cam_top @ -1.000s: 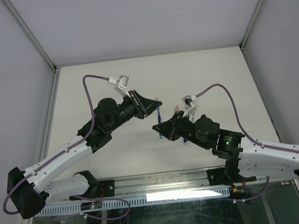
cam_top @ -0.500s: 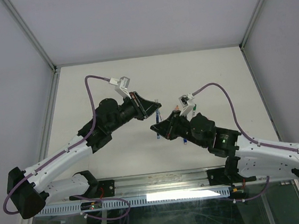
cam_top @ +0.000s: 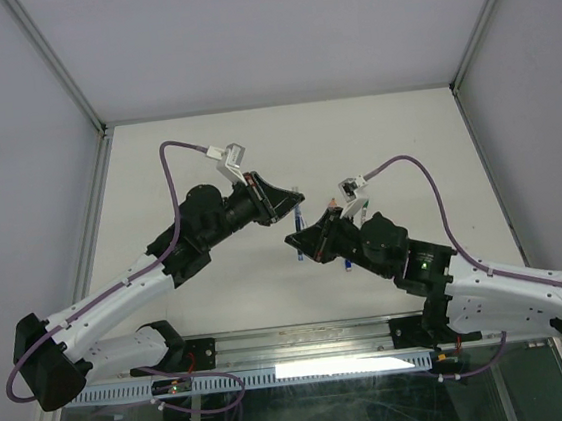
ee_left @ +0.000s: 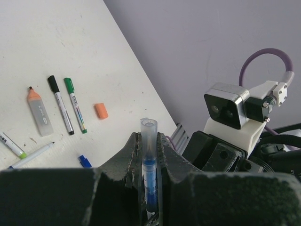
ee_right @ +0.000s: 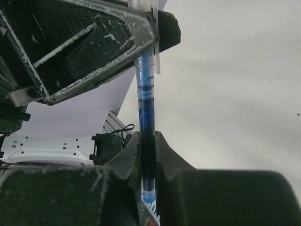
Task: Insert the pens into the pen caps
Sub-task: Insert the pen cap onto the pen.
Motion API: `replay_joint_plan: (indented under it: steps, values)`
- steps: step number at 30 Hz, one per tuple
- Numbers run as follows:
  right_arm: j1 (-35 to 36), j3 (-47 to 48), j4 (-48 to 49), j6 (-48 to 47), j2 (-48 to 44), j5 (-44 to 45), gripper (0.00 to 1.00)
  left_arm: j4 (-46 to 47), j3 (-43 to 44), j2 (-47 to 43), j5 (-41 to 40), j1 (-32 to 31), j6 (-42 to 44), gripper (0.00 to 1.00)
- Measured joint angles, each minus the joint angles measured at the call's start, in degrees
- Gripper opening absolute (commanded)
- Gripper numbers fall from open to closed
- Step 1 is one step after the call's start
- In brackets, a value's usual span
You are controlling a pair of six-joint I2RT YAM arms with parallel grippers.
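Shifted slightly: right claw (ee_right: 147, 139), pinching 1 end of blue pen (ee_right: 146, 89); left claw (ee_left: 149, 141) pinching other, aligning for capping.

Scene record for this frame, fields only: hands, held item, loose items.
left hand: shut on blue pen
right hand: shut on the same pen's other end
held pen: spans between both hands, above the table
loose on table: orange cap, blue cap, black-capped pen, green-capped pen, orange highlighter
cap on held pen: cannot tell
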Motion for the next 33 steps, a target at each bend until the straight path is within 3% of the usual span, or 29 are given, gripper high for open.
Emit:
replay_joint_plan:
  steps: [9, 21, 33]
  values:
    - [-3.3, 2.1, -1.0, -8.7, 0.7, -1.1, 0.0, 2.5, 0.6, 1.0, -1.2, 0.0, 0.4, 0.0]
    - [-14.9, 12.9, -3.4, -15.3, 8.4, -15.8, 0.0, 4.5, 4.7, 1.9, -9.8, 0.4, 5.5, 0.0]
    - [-23.2, 26.4, -12.1, -18.0, 17.3, -27.3, 0.0, 8.5, 6.8, 4.5, -16.0, 0.4, 8.5, 0.0]
